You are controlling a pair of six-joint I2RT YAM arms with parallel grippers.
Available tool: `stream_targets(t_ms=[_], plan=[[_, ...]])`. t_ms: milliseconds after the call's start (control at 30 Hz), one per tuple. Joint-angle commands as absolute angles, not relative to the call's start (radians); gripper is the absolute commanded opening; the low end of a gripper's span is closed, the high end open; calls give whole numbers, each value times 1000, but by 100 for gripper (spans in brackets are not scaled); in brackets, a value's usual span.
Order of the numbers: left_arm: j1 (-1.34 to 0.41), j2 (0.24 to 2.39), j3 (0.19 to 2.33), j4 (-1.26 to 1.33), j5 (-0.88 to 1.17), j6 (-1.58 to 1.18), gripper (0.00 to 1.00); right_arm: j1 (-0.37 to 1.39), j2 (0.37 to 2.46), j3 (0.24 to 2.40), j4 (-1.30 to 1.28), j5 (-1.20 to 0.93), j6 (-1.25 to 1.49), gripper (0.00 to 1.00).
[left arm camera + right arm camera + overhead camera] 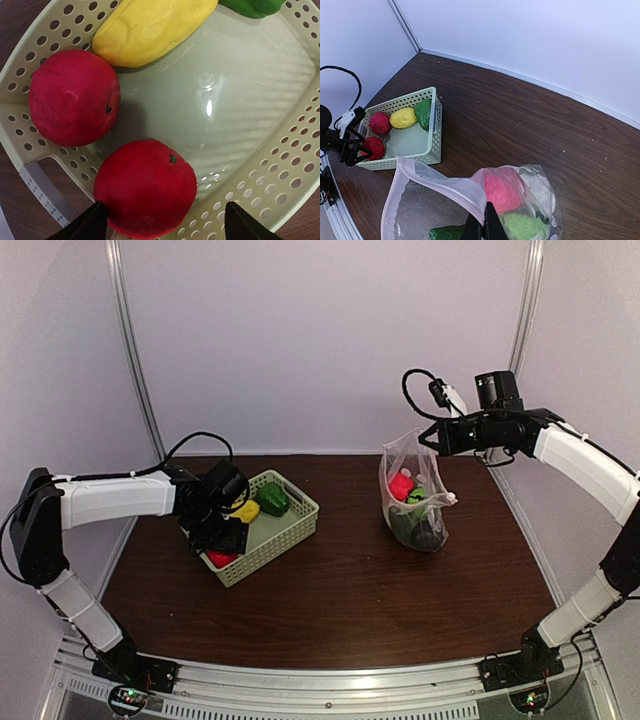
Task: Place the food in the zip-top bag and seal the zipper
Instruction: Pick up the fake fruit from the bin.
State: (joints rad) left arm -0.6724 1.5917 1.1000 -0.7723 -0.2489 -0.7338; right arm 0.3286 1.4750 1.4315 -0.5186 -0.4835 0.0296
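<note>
Near table's left edge, brackets red fruit (145, 187) in basket (280, 165) with left pincer (165, 220) wide. Seems light, smooth, rollable; best gripped across the middle. Pinches floppy bag (435, 185) by its rim in right pincer (484, 227) toward right edge.

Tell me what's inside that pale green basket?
One red fruit, a second red fruit, a yellow piece and a green vegetable. From above, the left tool hides one corner.
</note>
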Motion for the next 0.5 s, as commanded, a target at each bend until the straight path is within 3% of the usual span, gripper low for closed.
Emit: stream_targets(t_ms=[0, 467], plan=[[-649, 1617, 1126, -775, -248, -717, 82, 322, 1431, 1405, -494, -496, 26, 0], [-620, 1750, 1146, -747, -237, -657, 81, 321, 1445, 1413, -499, -500, 27, 0]])
